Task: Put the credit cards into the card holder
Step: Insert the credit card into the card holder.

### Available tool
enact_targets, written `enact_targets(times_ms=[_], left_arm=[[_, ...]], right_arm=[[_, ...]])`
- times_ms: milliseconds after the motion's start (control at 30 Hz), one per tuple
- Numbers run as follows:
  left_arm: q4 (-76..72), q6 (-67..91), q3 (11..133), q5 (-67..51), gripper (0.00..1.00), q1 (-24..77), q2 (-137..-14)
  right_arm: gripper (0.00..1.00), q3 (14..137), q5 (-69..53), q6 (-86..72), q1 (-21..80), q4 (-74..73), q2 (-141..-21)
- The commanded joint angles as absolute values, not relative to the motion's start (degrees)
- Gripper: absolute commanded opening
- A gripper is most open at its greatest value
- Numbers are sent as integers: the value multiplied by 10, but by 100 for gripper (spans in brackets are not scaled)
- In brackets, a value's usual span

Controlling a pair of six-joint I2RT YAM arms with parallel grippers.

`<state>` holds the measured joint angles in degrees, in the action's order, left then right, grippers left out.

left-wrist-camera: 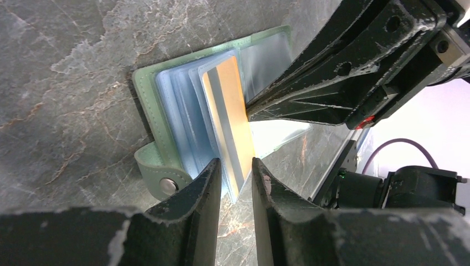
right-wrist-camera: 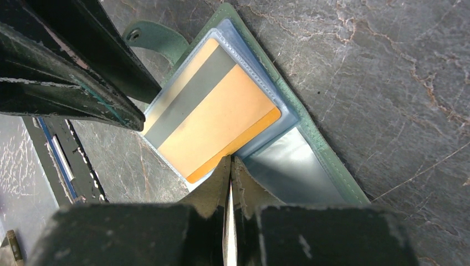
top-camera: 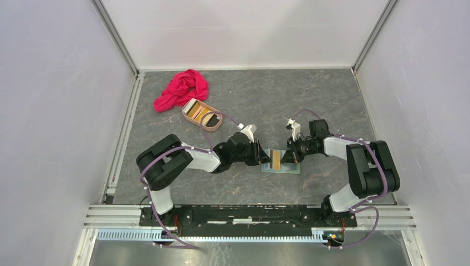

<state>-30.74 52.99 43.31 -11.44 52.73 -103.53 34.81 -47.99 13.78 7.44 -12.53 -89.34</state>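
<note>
Near the worktop's (top-camera: 249, 100) near edge, an orange-gold striped plastic card (right-wrist-camera: 216, 116) is being seated in the open sage-green card holder (left-wrist-camera: 149, 160), its clear sleeve (right-wrist-camera: 288, 166) pinched by the right gripper (right-wrist-camera: 230, 160); it must be pushed home by the narrowly parted left gripper (left-wrist-camera: 235, 166).

Credit card (right-wrist-camera: 216, 122) inside card holder (right-wrist-camera: 294, 166), on table (right-wrist-camera: 388, 66).

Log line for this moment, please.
stage: card insertion | orange card: in card holder sleeve | left tool: open, straddling card end | right tool: shut at sleeve edge
</note>
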Motion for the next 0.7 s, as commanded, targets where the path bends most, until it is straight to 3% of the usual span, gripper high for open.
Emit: enact_targets(times_ms=[0,667], left_arm=[[-358,550,434,-138,33,526,-1021],[-384,559,472,-175,30,532,-1029]], right_arm=[[7,350,-425,158,77,-120,-907],[13,346,-427,172,72,-118,-851]])
